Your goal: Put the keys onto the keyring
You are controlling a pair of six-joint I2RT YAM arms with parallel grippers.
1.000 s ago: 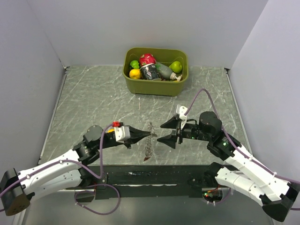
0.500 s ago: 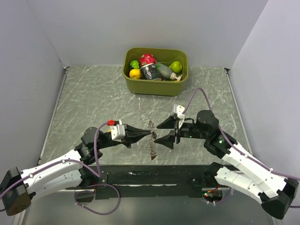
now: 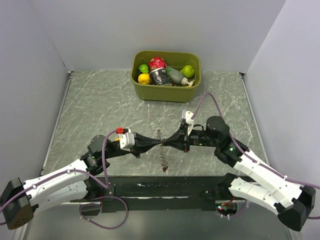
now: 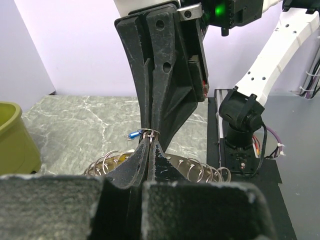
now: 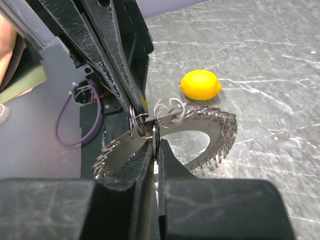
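The keyring [image 3: 161,154] hangs edge-on between my two grippers above the table's near middle; in the right wrist view the keyring [image 5: 212,120] is a flat grey plate with small wire rings along its toothed rim. My left gripper [image 3: 159,143] is shut on one of those wire rings at its fingertips [image 4: 150,136], and a blue key [image 4: 134,134] dangles just left of the tips. My right gripper [image 3: 167,144] meets it tip to tip, shut [image 5: 156,142] on a thin dark flat piece at the rim; it may be a black key head seen edge-on.
A yellow lemon [image 5: 200,84] lies on the marble behind the keyring. An olive bin [image 3: 192,90] full of fruit and bottles stands at the back centre. A black strip [image 3: 160,187] runs along the table's near edge by the arm bases.
My right gripper has moved left to the left gripper's tips and closed from wide open. The left gripper stayed shut on its wire ring.
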